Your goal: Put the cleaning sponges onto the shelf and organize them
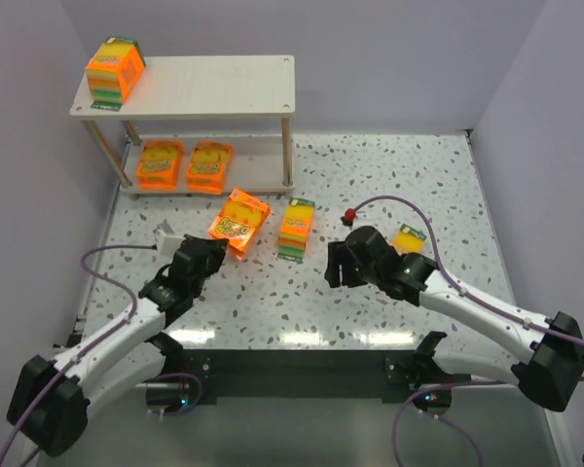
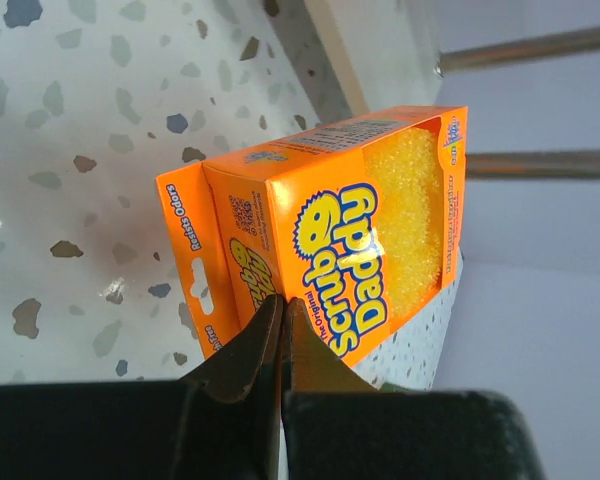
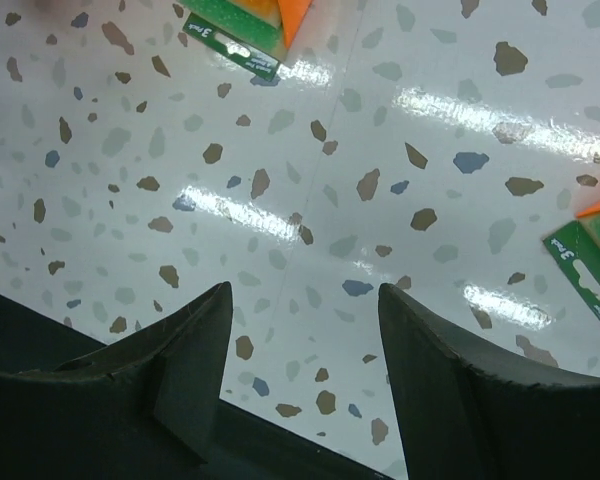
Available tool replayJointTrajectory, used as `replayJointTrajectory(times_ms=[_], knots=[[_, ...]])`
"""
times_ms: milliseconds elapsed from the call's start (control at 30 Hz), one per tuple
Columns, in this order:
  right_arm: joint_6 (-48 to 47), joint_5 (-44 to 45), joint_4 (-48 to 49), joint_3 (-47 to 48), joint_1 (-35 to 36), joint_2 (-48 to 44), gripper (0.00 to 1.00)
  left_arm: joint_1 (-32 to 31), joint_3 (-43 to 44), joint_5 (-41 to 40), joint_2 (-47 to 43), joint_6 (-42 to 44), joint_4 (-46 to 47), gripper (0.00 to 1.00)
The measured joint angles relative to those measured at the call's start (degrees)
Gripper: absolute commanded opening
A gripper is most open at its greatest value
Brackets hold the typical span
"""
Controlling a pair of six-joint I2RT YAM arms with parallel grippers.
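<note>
Orange card with yellow-green print: six sponge packs, listed by place.

1. Top-board block pack (image 1: pixel 115 70): thick, on the left end of the upper board of the shelf (image 1: pixel 234 83).
2. Left flat pack (image 1: pixel 160 163): on the shelf's lower board, left half.
3. Right flat pack (image 1: pixel 208 165): just beside item 2 on the same board.
4. Held pack (image 1: pixel 239 222) (image 2: pixel 350 230): in front of the shelf, near its right front leg, and tilted. The printed face and yellow sponge window show in the left wrist view. The left tool (image 1: pixel 206 255) (image 2: pixel 280 340) has its fingers drawn almost together on the pack's near edge. The pack appears to be pinched there by a thin margin of card. Whether its far end rests on the counter (image 1: pixel 389 175) cannot be told.
5. Middle block pack (image 1: pixel 296 230): on the speckled counter, just right of item 4 and apart from it.
6. Right block pack (image 1: pixel 408 239): on the counter behind the right arm and partly hidden by it.

The right tool (image 1: pixel 336 265) (image 3: pixel 305 340) has its fingers spread wide with nothing between them. It is low over bare counter between items 5 and 6. Green pack corners show at the top and right edges of its wrist view.

Also present are a small red object (image 1: pixel 349 215) at the end of the right arm's purple cable, and a small white object (image 1: pixel 165 233) beside the left arm.
</note>
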Motion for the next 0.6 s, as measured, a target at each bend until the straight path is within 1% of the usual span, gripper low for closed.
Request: replayJointTrajectory(times_ms=[133, 233, 367, 500, 600], knots=[[0.3, 0.0, -1.8, -0.8, 0.0, -3.2, 0.64, 0.4, 5.7, -2.6, 16.8, -7.1, 4.6, 0.00], [0.4, 0.0, -2.2, -1.2, 0.0, -5.2, 0.64, 0.6, 12.2, -4.3, 25.6, -10.6, 7.6, 0.00], [0.4, 0.5, -3.0, -2.4, 0.0, -7.7, 0.64, 0.7, 21.5, -6.9, 34.2, -12.8, 11.0, 0.00], [0.4, 1.1, -4.5, -3.5, 0.0, -9.2, 0.64, 1.9, 30.6, -7.8, 42.0, -14.9, 11.2, 0.00], [0.4, 1.1, -5.0, -3.7, 0.0, -9.9, 0.64, 2.8, 35.3, -8.4, 47.6, -16.3, 10.9, 0.00]])
